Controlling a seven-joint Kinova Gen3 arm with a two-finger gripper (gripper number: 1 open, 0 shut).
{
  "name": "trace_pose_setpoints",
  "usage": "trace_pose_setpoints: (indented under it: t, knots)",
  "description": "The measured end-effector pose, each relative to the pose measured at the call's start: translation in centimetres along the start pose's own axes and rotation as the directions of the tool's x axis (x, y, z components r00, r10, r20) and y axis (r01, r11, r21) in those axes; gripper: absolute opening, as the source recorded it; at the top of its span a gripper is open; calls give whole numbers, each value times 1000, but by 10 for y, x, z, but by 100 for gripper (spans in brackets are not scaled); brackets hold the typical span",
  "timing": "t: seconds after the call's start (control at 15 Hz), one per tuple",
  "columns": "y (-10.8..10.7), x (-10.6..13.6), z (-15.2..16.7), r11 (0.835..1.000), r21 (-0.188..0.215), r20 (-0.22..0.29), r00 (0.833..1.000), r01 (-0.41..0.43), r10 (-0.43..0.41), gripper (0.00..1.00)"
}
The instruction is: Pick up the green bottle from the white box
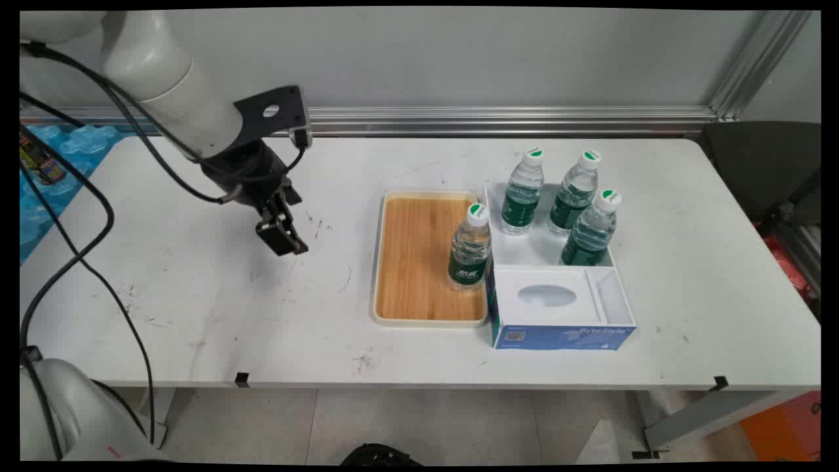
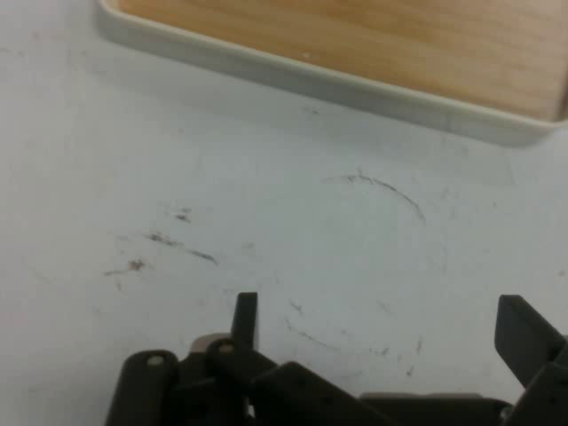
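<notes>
The black claw (image 2: 382,324) gapes wide, empty, over the scuffed white counter (image 1: 196,308). Nearby sits a rounded wood-floored tray (image 1: 419,259).

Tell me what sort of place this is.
Probably a robotics lab or test cell: a bare, scuffed white table framed by aluminium rails, the arm's open hand above it, and water bottles staged in a box beside a wooden tray.

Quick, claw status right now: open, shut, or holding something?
Claw: open and empty, over bare table, left of the wooden tray.
</notes>
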Motion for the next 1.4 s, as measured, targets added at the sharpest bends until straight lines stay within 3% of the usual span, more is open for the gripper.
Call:
trace_pose_setpoints:
  t: [0.27, 0.73, 1.0, 1.4]
  knots:
    - [-12, 20, -3, 999, 35, -50, 998, 38, -36, 100]
    - [-37, 102, -9, 994, 71, -231, 971, 86, -67, 100]
    - [-41, 149, -4, 994, 60, -322, 945, 87, -63, 100]
    - [-38, 205, 24, 998, 18, -405, 913, 61, -49, 100]
